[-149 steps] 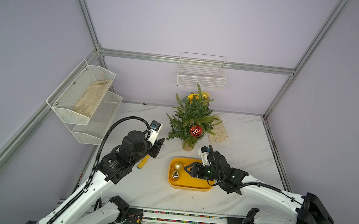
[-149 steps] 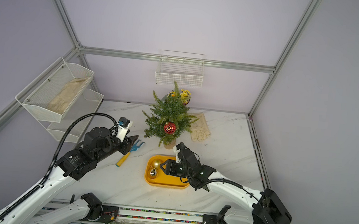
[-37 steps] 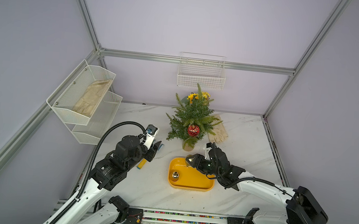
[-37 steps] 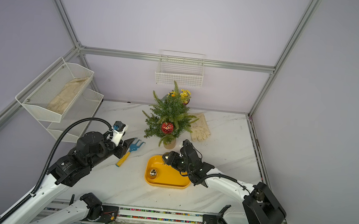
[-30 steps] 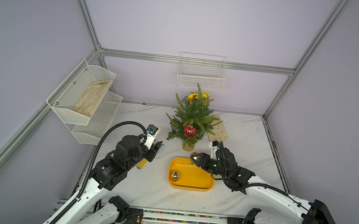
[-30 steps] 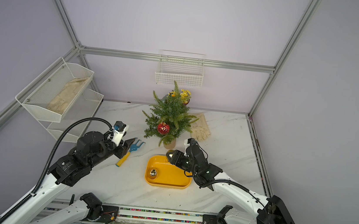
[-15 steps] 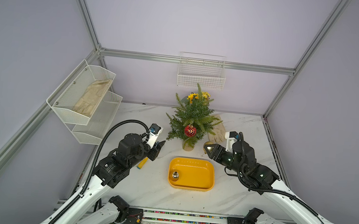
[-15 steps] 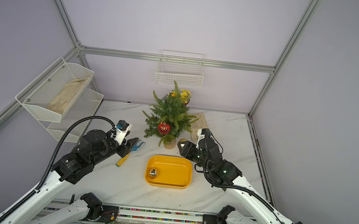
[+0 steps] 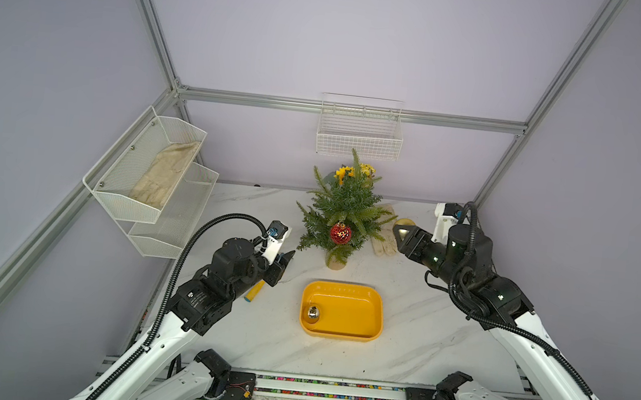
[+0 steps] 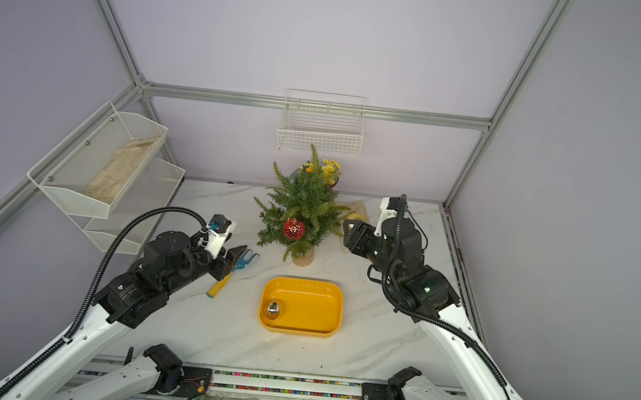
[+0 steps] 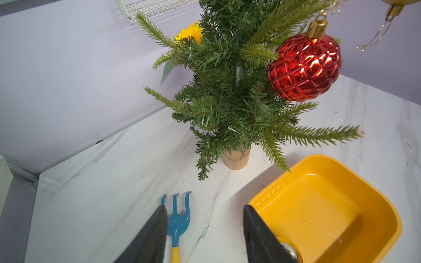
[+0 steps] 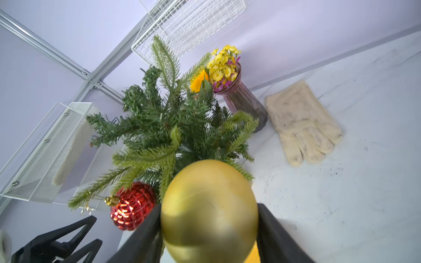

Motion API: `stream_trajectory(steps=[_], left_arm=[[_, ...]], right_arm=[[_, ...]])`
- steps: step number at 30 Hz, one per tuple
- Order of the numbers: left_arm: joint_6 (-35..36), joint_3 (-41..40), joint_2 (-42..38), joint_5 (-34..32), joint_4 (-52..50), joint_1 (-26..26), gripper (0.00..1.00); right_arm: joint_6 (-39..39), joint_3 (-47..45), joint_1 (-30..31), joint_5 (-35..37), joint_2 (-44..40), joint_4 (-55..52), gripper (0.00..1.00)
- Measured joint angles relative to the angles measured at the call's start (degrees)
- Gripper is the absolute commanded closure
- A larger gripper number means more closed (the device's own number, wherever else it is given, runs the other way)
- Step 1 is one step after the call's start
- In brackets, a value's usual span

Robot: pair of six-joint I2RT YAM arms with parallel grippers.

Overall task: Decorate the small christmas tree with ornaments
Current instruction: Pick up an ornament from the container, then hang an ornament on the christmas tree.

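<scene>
The small christmas tree (image 9: pixel 344 211) (image 10: pixel 306 207) (image 11: pixel 227 95) (image 12: pixel 168 127) stands upright behind the yellow tray (image 9: pixel 339 335) (image 10: pixel 297 330). A red lattice ornament (image 9: pixel 341 233) (image 10: pixel 294 228) (image 11: pixel 305 67) (image 12: pixel 133 206) hangs on its front. My right gripper (image 9: pixel 400 231) (image 10: pixel 349 228) (image 12: pixel 208 206) is shut on the matte gold ornament (image 9: pixel 405 222) (image 12: pixel 209 211), held in the air just right of the tree's branches. A shiny silver ornament (image 9: pixel 313 313) (image 10: pixel 272 308) lies in the tray's left end. My left gripper (image 9: pixel 287 258) (image 10: pixel 240 255) (image 11: pixel 205 207) hovers open and empty left of the tray.
A blue rake with a yellow handle (image 10: pixel 236 267) (image 11: pixel 178 218) lies under the left gripper. A cream glove (image 9: pixel 383 240) (image 12: pixel 300 123) and a vase of yellow flowers (image 12: pixel 241 100) sit behind the tree. A wire basket (image 9: pixel 359 132) hangs on the back wall, a mesh shelf (image 9: pixel 150 179) on the left.
The right gripper has carried the gold ornament up and away from the tray's far edge to the right side of the tree. The left arm has barely moved.
</scene>
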Motion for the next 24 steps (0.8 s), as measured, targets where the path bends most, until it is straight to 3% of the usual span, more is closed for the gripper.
stream_trajectory(steps=[6,24], left_arm=[[0.3,0.0,0.2,0.0,0.0,0.0,0.47],[0.3,0.0,0.8,0.0,0.0,0.1,0.47]], right_arm=[[-3.8,5.3,-4.5,-0.7,4.9,0.1,0.37],[-6.3,11.9,-16.0,-14.3,17.4,7.6,0.38]])
